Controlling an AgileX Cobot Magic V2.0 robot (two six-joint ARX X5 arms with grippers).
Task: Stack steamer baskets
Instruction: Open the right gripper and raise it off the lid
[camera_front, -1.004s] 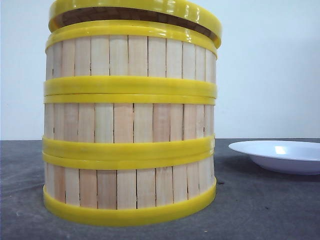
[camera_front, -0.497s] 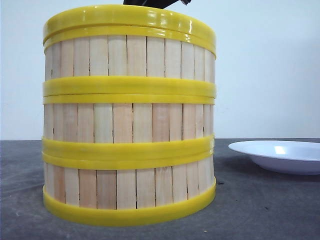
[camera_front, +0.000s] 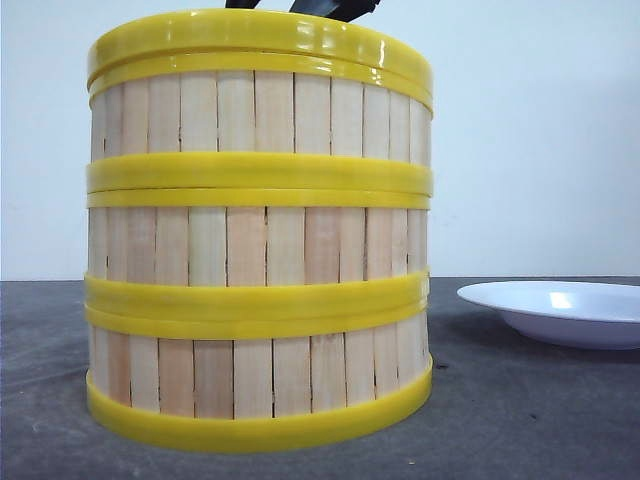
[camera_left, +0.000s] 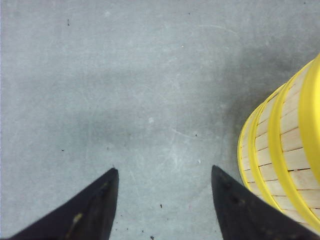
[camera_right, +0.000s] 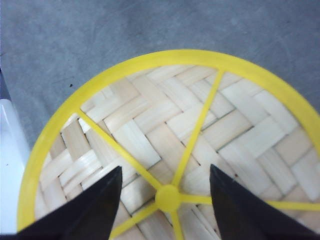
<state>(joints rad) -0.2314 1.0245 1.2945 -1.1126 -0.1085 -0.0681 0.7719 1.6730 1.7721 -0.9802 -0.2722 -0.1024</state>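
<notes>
Three steamer baskets stand stacked in one column in the front view: the bottom basket (camera_front: 260, 375), the middle basket (camera_front: 260, 240) and the top basket (camera_front: 260, 115). A woven lid with a yellow rim (camera_front: 260, 32) lies flat on the top basket. My right gripper (camera_right: 165, 172) hovers open just above the lid (camera_right: 165, 125), its fingers on either side of the yellow knob (camera_right: 168, 198) and touching nothing. Its dark fingertips (camera_front: 335, 8) peek over the stack. My left gripper (camera_left: 164, 171) is open over bare table, beside the stack (camera_left: 287, 155), holding nothing.
A white shallow plate (camera_front: 560, 310) sits on the grey table (camera_front: 520, 420) to the right of the stack; its edge also shows in the right wrist view as the plate (camera_right: 7, 165). A pale wall stands behind.
The lid was tilted above the top basket a second ago and now lies flat on it. My right gripper's fingers have spread apart above it, letting it go.
</notes>
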